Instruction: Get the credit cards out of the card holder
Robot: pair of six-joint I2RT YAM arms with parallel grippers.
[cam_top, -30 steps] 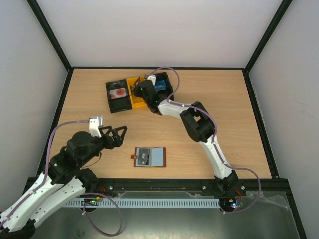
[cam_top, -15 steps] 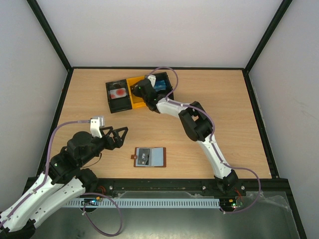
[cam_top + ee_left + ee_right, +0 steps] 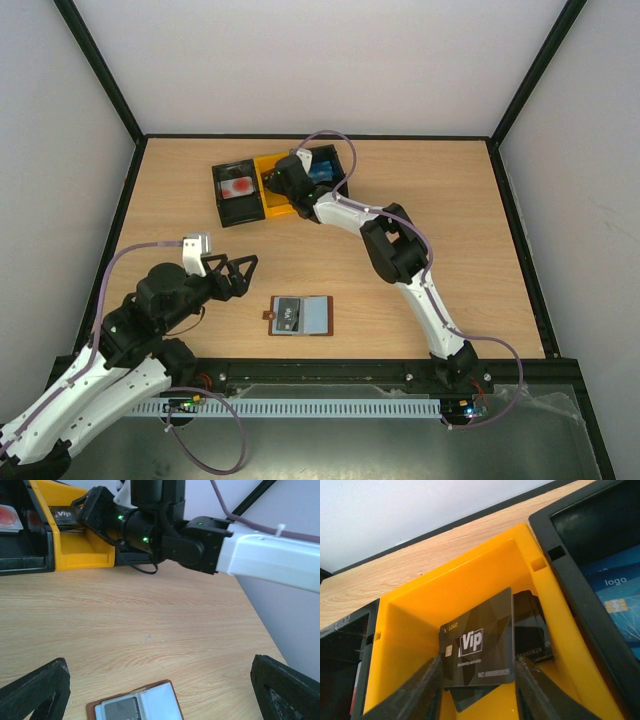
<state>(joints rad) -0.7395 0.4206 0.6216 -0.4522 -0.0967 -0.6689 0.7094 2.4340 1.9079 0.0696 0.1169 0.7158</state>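
Across the far left of the table [image 3: 450, 230] sits the three-bin tray [image 3: 216, 190], and I have the right arm [image 3: 400, 260] stretched out to it so that cards land sorted, away from the work area. The left arm [image 3: 150, 320] is folded back at the near left. Its left gripper [image 3: 160, 687] hangs with fingers spread wide and holding nothing, just left of the card holder [image 3: 300, 316], placed, I judge, to steady the holder for the next pull. The holder lies open flat near the table's near edge, with a dark card [image 3: 288, 315] showing in its left panel, so the job looks unfinished. Over the yellow middle bin, the right gripper [image 3: 477, 680] has its fingers opening to release a black Vip card [image 3: 480, 647], tilted face-up above another dark card in that bin [image 3: 532, 630]. A blue card [image 3: 615, 595] lies in the black bin to the right.
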